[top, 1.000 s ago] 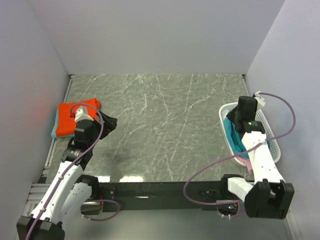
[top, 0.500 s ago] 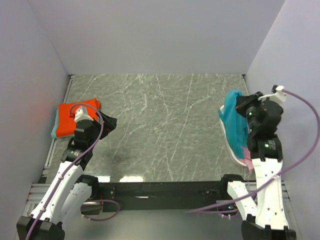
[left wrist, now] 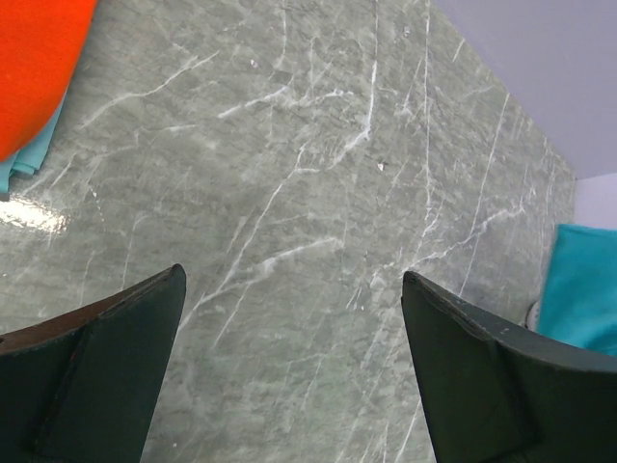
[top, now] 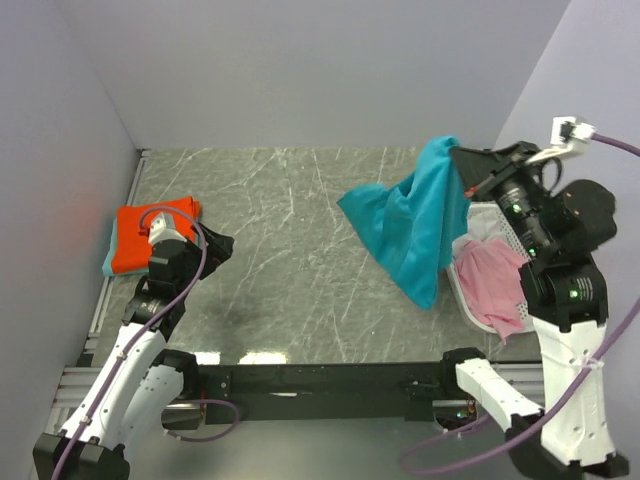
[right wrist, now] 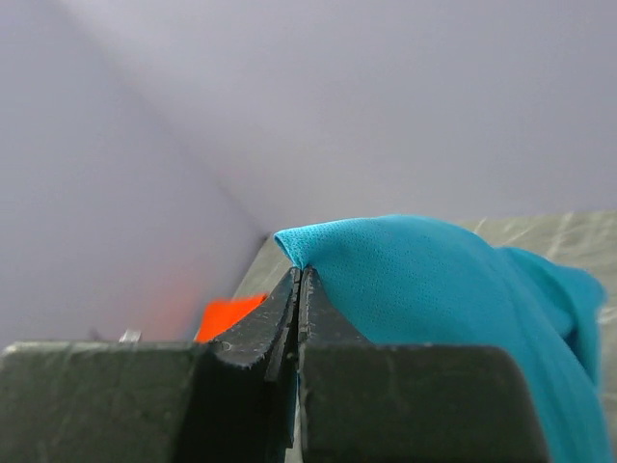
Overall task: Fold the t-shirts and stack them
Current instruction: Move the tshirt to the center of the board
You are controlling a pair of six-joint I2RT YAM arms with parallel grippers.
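My right gripper (top: pixel 458 150) is shut on a fold of the teal-blue t-shirt (top: pixel 412 225) and holds it high, the cloth hanging over the right part of the table; the pinch shows in the right wrist view (right wrist: pixel 300 275), with the shirt (right wrist: pixel 453 280) draped past it. A pink t-shirt (top: pixel 492 282) lies in the white mesh basket (top: pixel 476 316). A folded orange-red t-shirt (top: pixel 140 235) lies on a light teal one (top: pixel 108 262) at the far left. My left gripper (top: pixel 218 245) is open and empty just right of that stack, over bare table (left wrist: pixel 289 289).
The grey marbled table (top: pixel 300 260) is walled on the left, back and right. The basket stands against the right wall. The left arm's base and a black rail (top: pixel 320 380) run along the near edge.
My right gripper has lifted the teal-blue t-shirt out of the basket and carried it up and to the left, uncovering the pink t-shirt. The left arm has not moved.
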